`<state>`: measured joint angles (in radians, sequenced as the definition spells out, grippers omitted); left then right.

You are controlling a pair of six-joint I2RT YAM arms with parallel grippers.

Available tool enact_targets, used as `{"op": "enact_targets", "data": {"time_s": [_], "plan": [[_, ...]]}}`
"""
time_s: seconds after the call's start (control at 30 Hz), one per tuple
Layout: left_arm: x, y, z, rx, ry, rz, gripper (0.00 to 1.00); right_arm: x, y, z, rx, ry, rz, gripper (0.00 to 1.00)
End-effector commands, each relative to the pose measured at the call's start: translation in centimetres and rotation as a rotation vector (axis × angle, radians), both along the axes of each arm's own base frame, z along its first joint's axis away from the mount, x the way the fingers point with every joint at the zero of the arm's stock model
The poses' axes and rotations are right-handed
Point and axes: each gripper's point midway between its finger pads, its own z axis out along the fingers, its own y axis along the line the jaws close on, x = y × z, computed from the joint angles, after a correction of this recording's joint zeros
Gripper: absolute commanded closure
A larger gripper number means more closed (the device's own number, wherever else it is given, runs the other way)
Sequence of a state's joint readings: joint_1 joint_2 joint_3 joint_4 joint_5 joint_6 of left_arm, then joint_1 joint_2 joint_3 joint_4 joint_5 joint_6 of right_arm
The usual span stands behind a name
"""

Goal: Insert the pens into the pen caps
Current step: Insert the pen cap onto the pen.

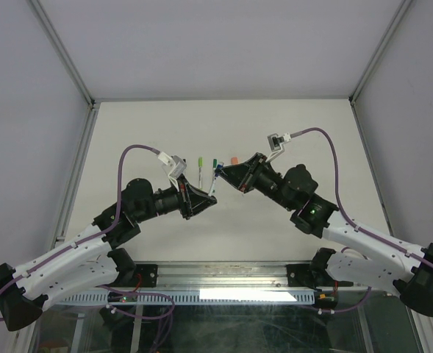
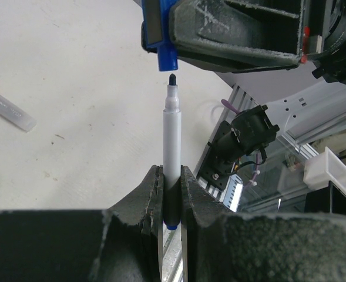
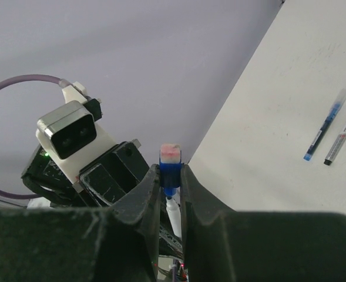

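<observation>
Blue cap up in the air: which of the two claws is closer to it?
Right. The right gripper clamps the blue cap itself; the left gripper holds a grey marker by its lower barrel, its tip just short of the cap's mouth.

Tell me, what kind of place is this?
Probably a robot testing lab: a left arm and a right arm bolted at the edge of a white table, boxed in by plain walls on a metal frame.

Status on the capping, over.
Left claw shut on grey-barrelled marker pen. Right claw shut on blue plastic cap. Tip just short of cap mouth, path clear.
</observation>
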<state>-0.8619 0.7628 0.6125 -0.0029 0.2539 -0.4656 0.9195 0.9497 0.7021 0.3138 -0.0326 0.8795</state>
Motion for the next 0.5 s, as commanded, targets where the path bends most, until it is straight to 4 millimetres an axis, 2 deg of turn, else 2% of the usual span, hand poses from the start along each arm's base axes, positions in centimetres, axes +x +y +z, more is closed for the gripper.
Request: {"op": "enact_targets", "data": {"time_s": [0.0,0.17,0.47], "plan": [[0.3,0.1,1.9,-0.062,-0.039,0.009,1.00,-0.3,-0.7,4.7,0.133,-0.067,-0.011,1.00],[0.3,0.1,1.9,-0.063,-0.042,0.012,1.00,-0.5,-0.5,4.6,0.126,-0.066,0.007,1.00],[0.3,0.1,2.1,-0.065,-0.046,0.012,1.00,-0.4,-0.5,3.2,0.085,-0.046,0.000,1.00]]}}
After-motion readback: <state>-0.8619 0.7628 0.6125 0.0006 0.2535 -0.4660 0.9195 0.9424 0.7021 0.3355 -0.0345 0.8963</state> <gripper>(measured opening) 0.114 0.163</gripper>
